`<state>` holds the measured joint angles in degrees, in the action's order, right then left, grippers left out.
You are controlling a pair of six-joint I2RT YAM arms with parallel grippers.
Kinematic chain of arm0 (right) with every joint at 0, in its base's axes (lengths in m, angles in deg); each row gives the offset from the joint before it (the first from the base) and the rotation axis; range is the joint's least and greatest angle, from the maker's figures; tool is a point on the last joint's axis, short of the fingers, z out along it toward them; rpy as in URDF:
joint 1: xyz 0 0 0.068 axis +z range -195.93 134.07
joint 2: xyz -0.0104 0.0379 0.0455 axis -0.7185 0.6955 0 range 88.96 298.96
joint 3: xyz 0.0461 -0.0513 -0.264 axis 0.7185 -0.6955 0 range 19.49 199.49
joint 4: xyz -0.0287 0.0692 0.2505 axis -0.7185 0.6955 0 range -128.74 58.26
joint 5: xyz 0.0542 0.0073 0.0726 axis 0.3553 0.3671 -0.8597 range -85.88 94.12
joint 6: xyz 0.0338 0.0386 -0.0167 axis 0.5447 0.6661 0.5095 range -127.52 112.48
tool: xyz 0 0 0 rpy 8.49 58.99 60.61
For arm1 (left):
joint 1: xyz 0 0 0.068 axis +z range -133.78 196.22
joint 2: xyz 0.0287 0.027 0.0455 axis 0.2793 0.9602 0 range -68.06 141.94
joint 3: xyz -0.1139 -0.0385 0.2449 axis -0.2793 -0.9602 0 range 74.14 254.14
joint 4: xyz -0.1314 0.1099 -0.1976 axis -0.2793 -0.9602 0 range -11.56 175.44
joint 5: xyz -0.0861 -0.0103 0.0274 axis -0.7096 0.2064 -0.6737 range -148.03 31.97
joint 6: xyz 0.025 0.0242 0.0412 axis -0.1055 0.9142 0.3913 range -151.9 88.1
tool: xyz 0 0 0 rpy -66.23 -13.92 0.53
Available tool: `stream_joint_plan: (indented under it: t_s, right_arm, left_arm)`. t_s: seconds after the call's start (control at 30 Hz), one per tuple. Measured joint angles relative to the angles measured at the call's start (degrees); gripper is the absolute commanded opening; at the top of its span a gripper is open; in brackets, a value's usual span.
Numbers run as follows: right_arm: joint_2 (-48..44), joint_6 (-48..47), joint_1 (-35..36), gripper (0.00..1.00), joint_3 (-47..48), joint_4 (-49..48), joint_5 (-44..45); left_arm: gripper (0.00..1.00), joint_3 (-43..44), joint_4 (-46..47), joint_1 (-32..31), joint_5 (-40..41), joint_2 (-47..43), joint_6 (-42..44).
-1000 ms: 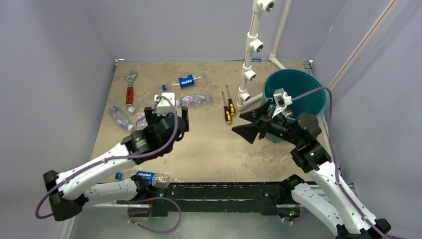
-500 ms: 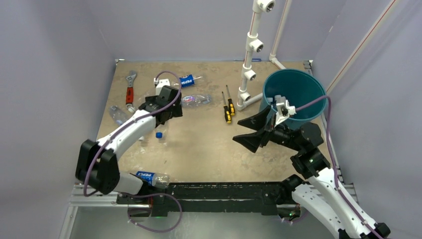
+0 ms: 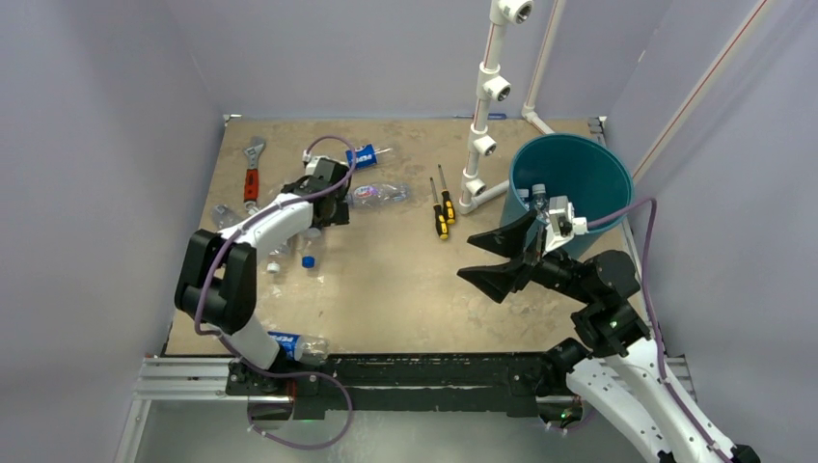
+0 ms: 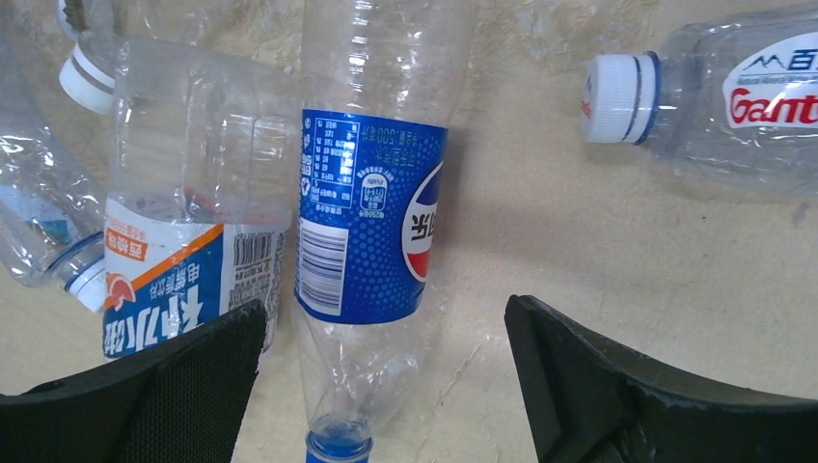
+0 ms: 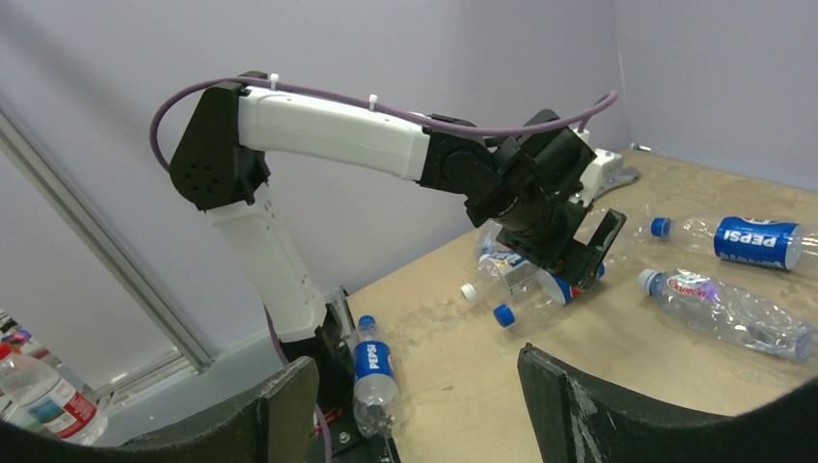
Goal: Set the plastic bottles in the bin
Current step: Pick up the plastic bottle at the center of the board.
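Note:
My left gripper (image 3: 323, 214) is open and low over a cluster of clear plastic bottles at the far left. In the left wrist view its jaws (image 4: 386, 386) straddle the neck of a blue-labelled Pepsi bottle (image 4: 371, 227), without touching it, its blue cap (image 4: 338, 449) toward me. A blue-and-orange-labelled bottle (image 4: 183, 231) lies against its left, and a white-capped Ganten bottle (image 4: 714, 92) at the upper right. The teal bin (image 3: 588, 183) stands at the right. My right gripper (image 3: 502, 256) is open and empty in front of the bin, raised above the table (image 5: 424, 405).
Another Pepsi bottle (image 3: 294, 344) lies at the near edge by the left base. A blue-labelled bottle (image 3: 365, 154) lies far back. A red-handled wrench (image 3: 253, 174) lies at the far left; two screwdrivers (image 3: 442, 207) and a white pipe frame (image 3: 487, 106) stand near the bin's left.
My left arm has reached out to the far left and come down over the bottle cluster. My right gripper has drifted slightly toward the near side, still open.

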<state>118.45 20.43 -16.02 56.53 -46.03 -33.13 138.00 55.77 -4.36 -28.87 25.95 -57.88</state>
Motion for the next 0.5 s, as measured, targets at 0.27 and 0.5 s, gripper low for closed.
stream_joint_plan:
  t_s: [0.27, 0.5]
  right_arm:
    - [0.04, -0.11, 0.20, 0.79, -0.02, 0.11, 0.48]
    - [0.42, -0.52, 0.20, 0.79, -0.02, 0.20, 0.79]
  left_arm:
    - [0.87, -1.53, 2.32, 0.72, -0.07, 5.25, -0.50]
    - [0.71, -2.29, 4.79, 2.10, -2.23, 7.65, -2.12]
